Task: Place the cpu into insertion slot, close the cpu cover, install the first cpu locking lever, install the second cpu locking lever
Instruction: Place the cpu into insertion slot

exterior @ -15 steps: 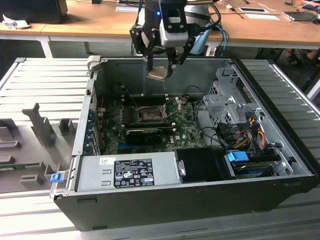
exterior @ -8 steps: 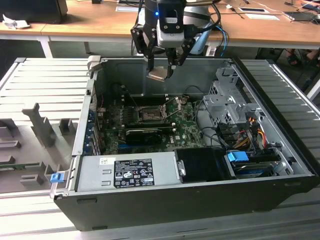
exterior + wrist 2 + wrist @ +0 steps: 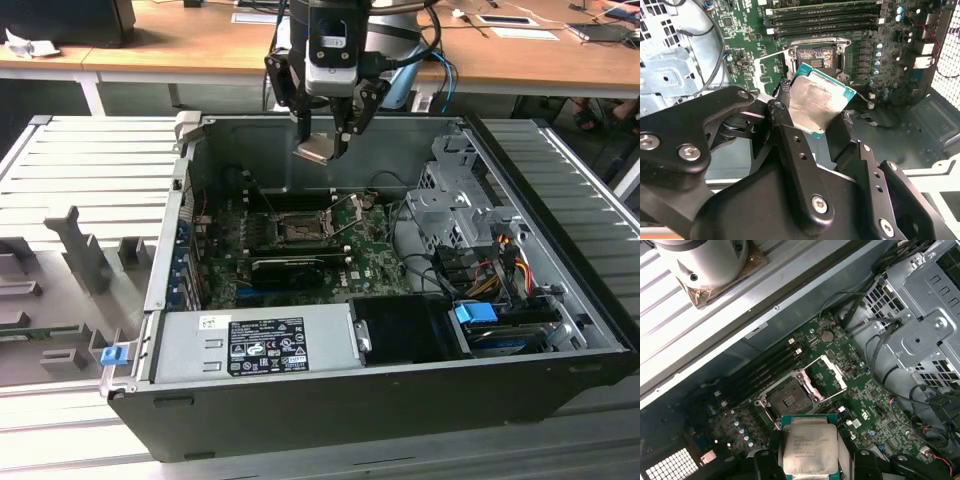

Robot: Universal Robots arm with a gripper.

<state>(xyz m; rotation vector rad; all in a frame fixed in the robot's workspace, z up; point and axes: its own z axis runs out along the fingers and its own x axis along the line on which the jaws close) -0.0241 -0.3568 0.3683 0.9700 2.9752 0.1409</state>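
While your gripper (image 3: 322, 150) hung above the open computer case (image 3: 330, 405), its black fingers (image 3: 785, 125) were clamped on the cpu (image 3: 817, 107). You had it by two opposite edges, with the dull metal face bare between them. I'd judge that edge grip was chosen so the chip could drop flat into a frame barely bigger than itself. You carried it tilted, though, not level, with one corner lower in the exterior view.

Below the gripper and well apart from it sat the insertion slot (image 3: 786, 399), its dark centre exposed and nothing seated in it. Just beside the slot, the cpu cover (image 3: 832, 372) was swung up and back. That looked deliberate to me, because it left the socket's mouth free for the chip. I could see the locking levers beside the socket.

As for what the case held, a green motherboard (image 3: 375, 255) covered the floor beneath your gripper. A long black card (image 3: 295, 265) lay just in front of the socket, and the grey power supply (image 3: 255, 340) sat against the near wall. A metal drive cage (image 3: 450, 205) stood off to the side, with cables spilling below it.
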